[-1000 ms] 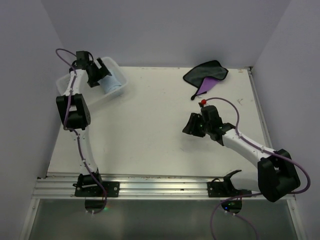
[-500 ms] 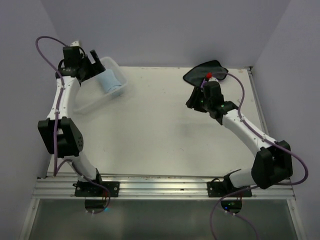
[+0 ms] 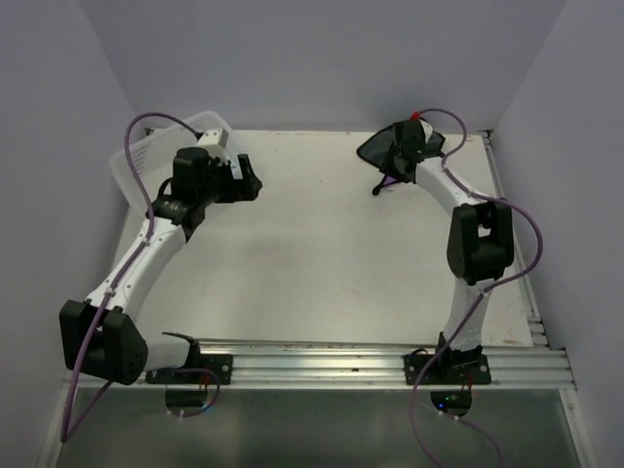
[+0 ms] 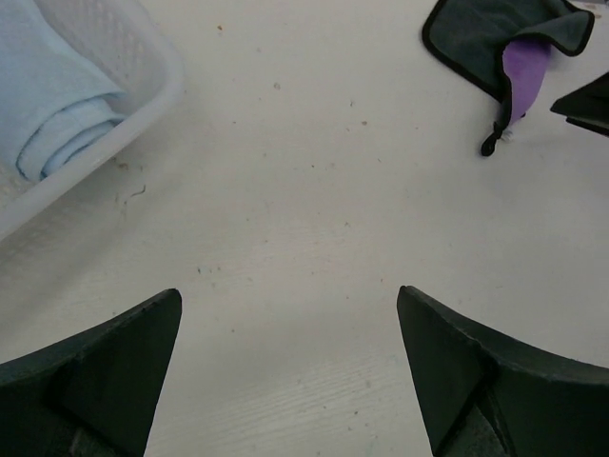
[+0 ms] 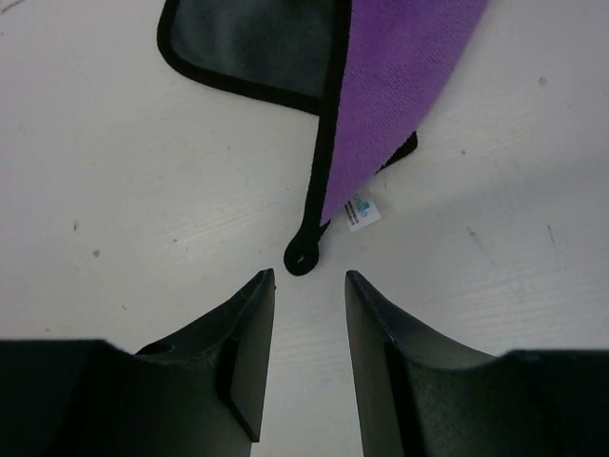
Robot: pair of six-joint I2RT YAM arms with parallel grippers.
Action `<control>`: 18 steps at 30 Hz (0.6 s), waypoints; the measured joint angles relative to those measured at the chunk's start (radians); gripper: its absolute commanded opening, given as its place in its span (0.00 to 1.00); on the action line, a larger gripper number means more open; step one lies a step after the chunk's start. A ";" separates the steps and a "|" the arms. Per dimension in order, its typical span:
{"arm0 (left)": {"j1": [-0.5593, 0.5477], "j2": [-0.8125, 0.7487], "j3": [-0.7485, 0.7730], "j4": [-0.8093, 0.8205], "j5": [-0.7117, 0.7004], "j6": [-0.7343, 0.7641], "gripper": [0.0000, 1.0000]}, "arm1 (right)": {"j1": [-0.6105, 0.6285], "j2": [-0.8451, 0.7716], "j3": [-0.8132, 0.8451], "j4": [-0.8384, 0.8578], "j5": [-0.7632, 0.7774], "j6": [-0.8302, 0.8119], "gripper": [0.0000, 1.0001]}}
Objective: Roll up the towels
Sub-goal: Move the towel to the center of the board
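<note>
The light blue towel [image 4: 52,109] lies rolled inside the white basket [image 4: 164,88]. The purple towel [image 5: 404,86] lies crumpled at the back right of the table, its dark grey face [image 5: 252,43] up and a black loop [image 5: 303,255] at its near corner. My right gripper [image 5: 309,278] hovers just short of that loop, open narrowly, with nothing between its fingers. In the top view it [image 3: 392,168] hangs over the towel [image 3: 373,148]. My left gripper [image 4: 288,300] is wide open over bare table, right of the basket, holding nothing.
The white lattice basket [image 3: 146,151] stands at the table's back left corner, beside the left arm. Grey walls close the table on the left, back and right. A metal rail runs along the near edge [image 3: 312,356].
The left arm left the basket and swung right over the table. The right arm reached from mid-table to the back right, over the purple towel, its jaws narrowing a little.
</note>
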 measured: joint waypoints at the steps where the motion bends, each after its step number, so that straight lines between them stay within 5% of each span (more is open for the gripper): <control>1: -0.011 -0.012 -0.019 0.006 -0.003 0.002 1.00 | 0.000 0.034 0.027 -0.011 -0.001 -0.005 0.42; 10: -0.170 -0.047 -0.143 0.093 -0.153 0.084 1.00 | 0.014 0.254 0.214 -0.092 -0.006 -0.048 0.50; 18: -0.224 -0.033 -0.147 0.103 -0.191 0.105 1.00 | 0.025 0.327 0.244 -0.130 -0.005 -0.072 0.45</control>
